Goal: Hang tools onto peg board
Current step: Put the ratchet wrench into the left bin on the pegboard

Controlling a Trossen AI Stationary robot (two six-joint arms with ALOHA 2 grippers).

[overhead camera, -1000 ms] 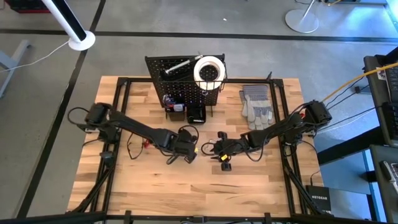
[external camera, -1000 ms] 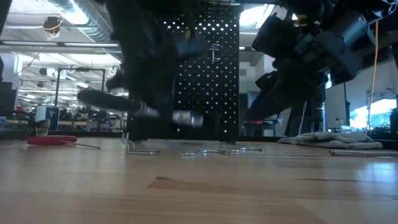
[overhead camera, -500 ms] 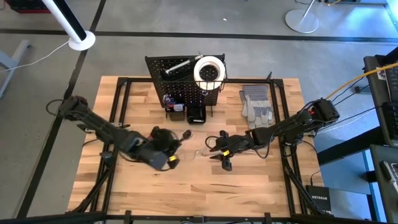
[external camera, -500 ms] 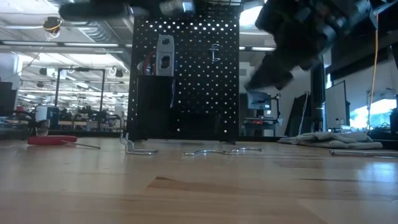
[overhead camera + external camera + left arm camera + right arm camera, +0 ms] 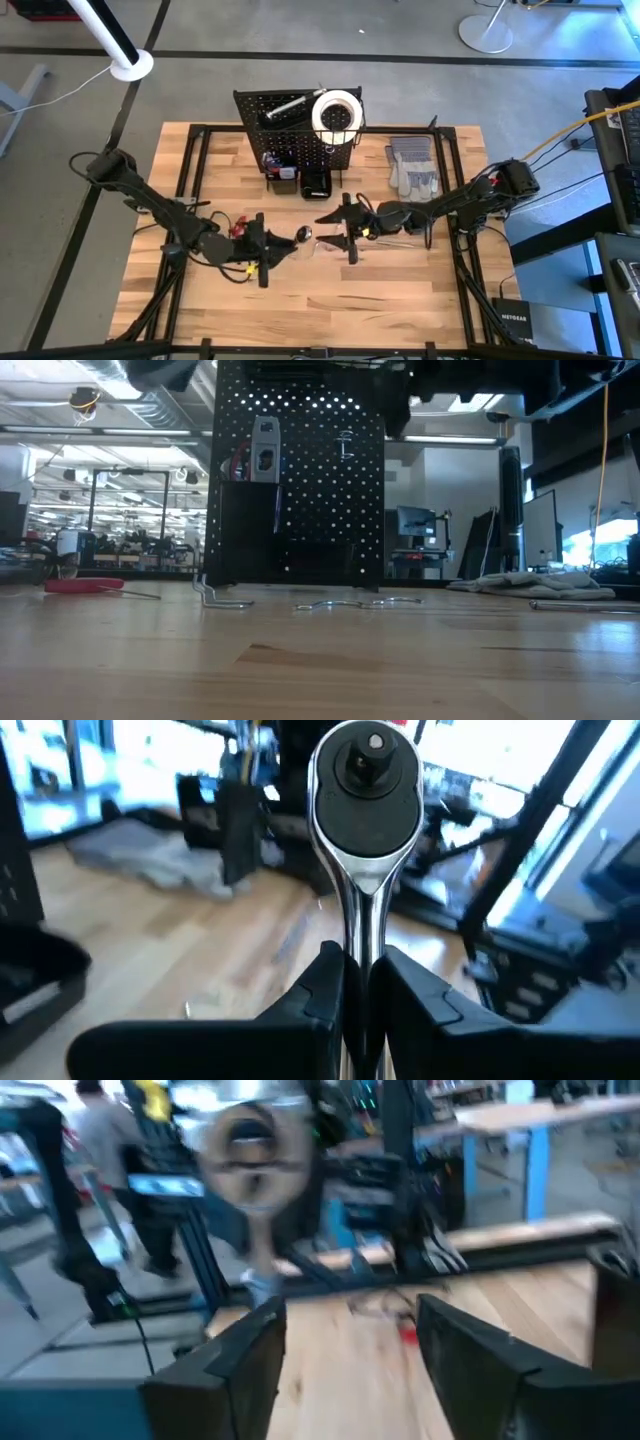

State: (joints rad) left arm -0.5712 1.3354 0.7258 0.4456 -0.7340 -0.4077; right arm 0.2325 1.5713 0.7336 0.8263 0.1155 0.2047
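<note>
1. Wooden tabletop (image 5: 400,290) lies under both my arms, with an open workshop hall behind it in the low view.
2. My left gripper (image 5: 360,985) is clamped narrow on the shank of a chrome ratchet wrench (image 5: 365,780), its round head pointing away from my wrist. From above, the ratchet head (image 5: 304,234) now sits at mid-table, in front of the peg board (image 5: 290,125); half a second ago my left arm was lower.
3. My right gripper (image 5: 347,232) has swung in to face that head and its fingers (image 5: 240,1365) have spread wide, holding nothing.
4. I judge this a handover, with the ratchet about to pass to my right side for hanging.
5. On the board's front hangs a silver tool (image 5: 264,448); the white tape roll (image 5: 336,110) sits in the wire basket (image 5: 345,135).
6. Grey gloves (image 5: 412,168) lie to the right; loose wire hooks (image 5: 330,603) and a red-handled tool (image 5: 82,586) rest on the wood.
</note>
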